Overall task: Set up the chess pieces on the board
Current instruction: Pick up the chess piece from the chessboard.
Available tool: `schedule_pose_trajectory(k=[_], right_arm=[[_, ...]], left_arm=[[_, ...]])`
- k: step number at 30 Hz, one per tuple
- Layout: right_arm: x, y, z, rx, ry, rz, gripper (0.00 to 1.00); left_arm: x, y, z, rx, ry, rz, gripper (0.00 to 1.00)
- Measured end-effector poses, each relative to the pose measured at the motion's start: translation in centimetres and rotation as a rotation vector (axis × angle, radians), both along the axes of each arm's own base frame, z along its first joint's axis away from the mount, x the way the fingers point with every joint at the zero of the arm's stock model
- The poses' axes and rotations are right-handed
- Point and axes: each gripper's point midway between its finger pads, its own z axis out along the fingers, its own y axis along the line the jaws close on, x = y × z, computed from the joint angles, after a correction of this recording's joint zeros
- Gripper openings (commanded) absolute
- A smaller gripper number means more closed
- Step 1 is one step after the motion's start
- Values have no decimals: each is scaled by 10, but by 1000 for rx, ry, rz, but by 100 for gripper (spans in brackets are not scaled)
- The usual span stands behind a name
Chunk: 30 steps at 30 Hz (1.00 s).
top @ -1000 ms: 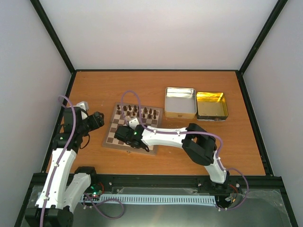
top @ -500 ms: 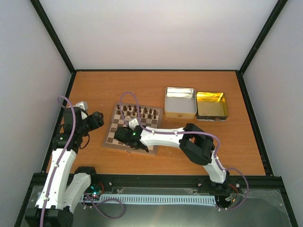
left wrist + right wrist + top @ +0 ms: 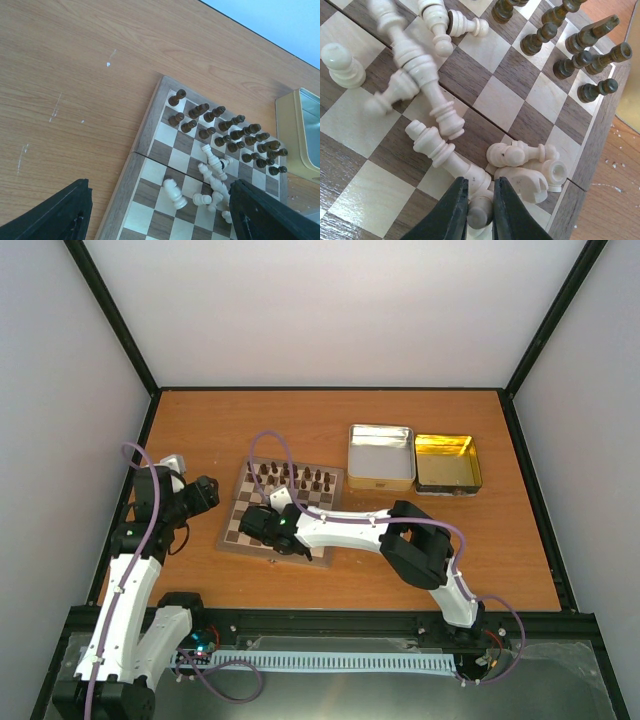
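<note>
Two black fingers (image 3: pixel 451 212) of the right gripper (image 3: pixel 480 202) stand narrow and pinch the rounded end of a pale cream wooden chess piece (image 3: pixel 478 216); how the rest of that piece lies I cannot tell. Just ahead of the jaws a tall cream chessman (image 3: pixel 442 150) lies on its side. Its long axis runs diagonally across the squares, with its crowned head pointing away from the fingers. Beside it lie several more toppled cream pieces (image 3: pixel 522 167), and a further heap (image 3: pixel 417 62) sprawls beyond, some of it blurred. One cream pawn (image 3: pixel 340 65) stands upright, apart from the heap.

All of this rests on the square wooden chessboard of dark brown and cream squares with a light brown border (image 3: pixel 592 145). Dark brown wooden chessmen (image 3: pixel 570 62) stand on their bases in two rows along the board's far edge.

Off the board's left side, the left gripper (image 3: pixel 205 492) hangs with its jaws wide apart and nothing between them.

On the orange-brown wooden table (image 3: pixel 400 570), the board lies left of centre, slightly skewed. To its right sit a silver rectangular metal tin (image 3: pixel 381 455) and a gold rectangular metal tin (image 3: pixel 447 462), side by side.
</note>
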Motion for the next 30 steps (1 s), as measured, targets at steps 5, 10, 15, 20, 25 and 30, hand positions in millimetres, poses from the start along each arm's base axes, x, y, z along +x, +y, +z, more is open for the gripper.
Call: schedule_pose_trajectory(k=[5,10,15,20,25,30], right_arm=[[0,0,2,3,-3,1,12],[2,2,14,35,-15,-1,11],[6,6,39,129,-29,-6,12],[10,3,49,196,-22,-11,12],[7,1,39,258,27,1,12],[6,1,30,309,65,7,12]], left_arm=[[0,-1,-1,-4,3,-5,76],[1,-3,-2,-9,8,-12,76],[1,-5,-5,-19,22,-25,77],[3,-6,-10,-24,44,-30,78],[4,-7,-15,-28,65,-33,78],[4,-8,-21,-40,91,-26,79]])
